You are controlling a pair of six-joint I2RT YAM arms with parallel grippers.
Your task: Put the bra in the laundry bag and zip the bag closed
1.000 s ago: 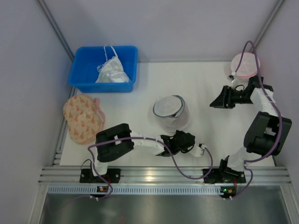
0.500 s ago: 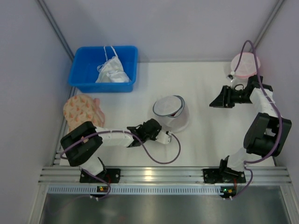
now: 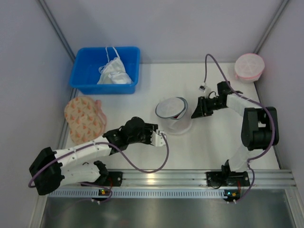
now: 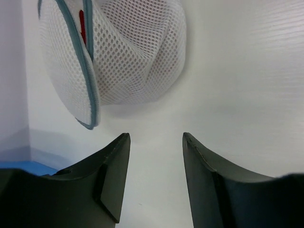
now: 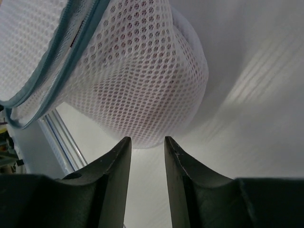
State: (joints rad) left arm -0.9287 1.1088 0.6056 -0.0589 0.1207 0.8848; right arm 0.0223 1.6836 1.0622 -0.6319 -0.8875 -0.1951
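Observation:
The laundry bag [image 3: 173, 115], white mesh with a thin dark rim, stands bulged in the middle of the table. It also shows in the left wrist view [image 4: 137, 52] and in the right wrist view [image 5: 137, 80]. Of the bra, only a red sliver [image 4: 81, 21] shows through the bag's rim gap; the rest is hidden inside. My left gripper [image 3: 160, 133] is open and empty, just short of the bag's near-left side [image 4: 156, 138]. My right gripper [image 3: 194, 114] is mostly shut and empty, close to the bag's right side [image 5: 147, 140].
A blue bin [image 3: 80, 76] at the back left holds a white garment [image 3: 114, 73]. A beige patterned disc [image 3: 84, 119] lies at the left edge. A pink mesh bag [image 3: 249, 66] sits at the back right corner.
My left arm has swung further to the left and now points at the bag from its near side. My right gripper has moved in from the far right to beside the bag.

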